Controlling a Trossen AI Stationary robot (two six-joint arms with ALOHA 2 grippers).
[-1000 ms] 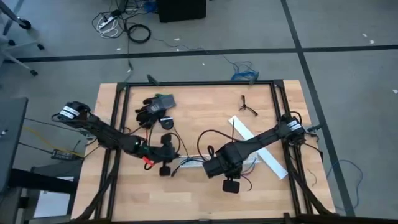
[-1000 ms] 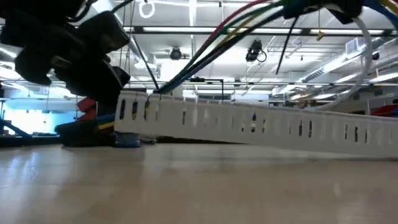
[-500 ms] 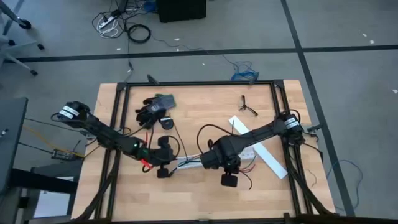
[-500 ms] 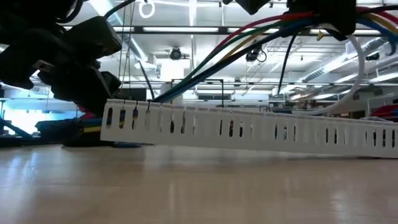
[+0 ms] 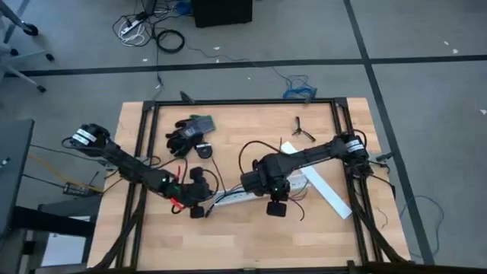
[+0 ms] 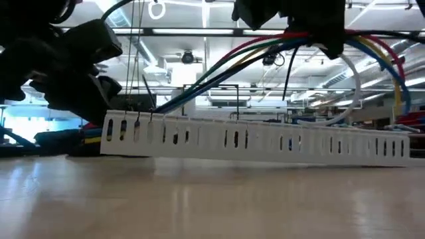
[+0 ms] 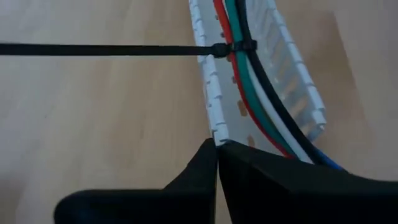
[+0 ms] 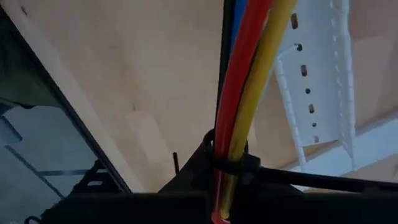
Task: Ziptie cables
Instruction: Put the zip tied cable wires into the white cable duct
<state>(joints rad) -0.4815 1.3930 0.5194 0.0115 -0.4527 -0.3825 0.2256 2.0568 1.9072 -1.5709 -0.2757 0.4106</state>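
Note:
A short white slotted channel (image 6: 265,141) lies on the wooden table between my two grippers. The cables (image 7: 249,93), red, green, white, black and blue, lie along it and rise from it in an arc (image 6: 219,70) to my right gripper (image 5: 253,189), which is shut on them. A thin black ziptie (image 7: 239,48) is looped round the bunch, with its long tail (image 7: 93,50) sticking out sideways over the table. My left gripper (image 7: 217,146) is shut on the channel's near end. My left gripper pinches the end of one side wall of the channel (image 7: 217,132) between its two fingertips, coming in low and along the channel. The channel lies tilted on the table, its left end held slightly up. My right gripper holds the bunch of cables (image 8: 239,112) between its fingers, right where a black strap loop (image 8: 233,165) circles them. The cables are lifted clear there and slope down into the channel.
A longer white channel (image 5: 329,194) lies diagonally at the table's right. A black glove (image 5: 186,131) and a small black round part (image 5: 204,151) lie far left, and a forked black clip (image 5: 303,129) lies far right. Black frame rails (image 5: 243,101) border the table.
My right gripper has moved toward the table's left and far edges, carrying the cables. The short channel has slid toward the table's left, and its other end has come into the low view. My left gripper has moved slightly leftward with it.

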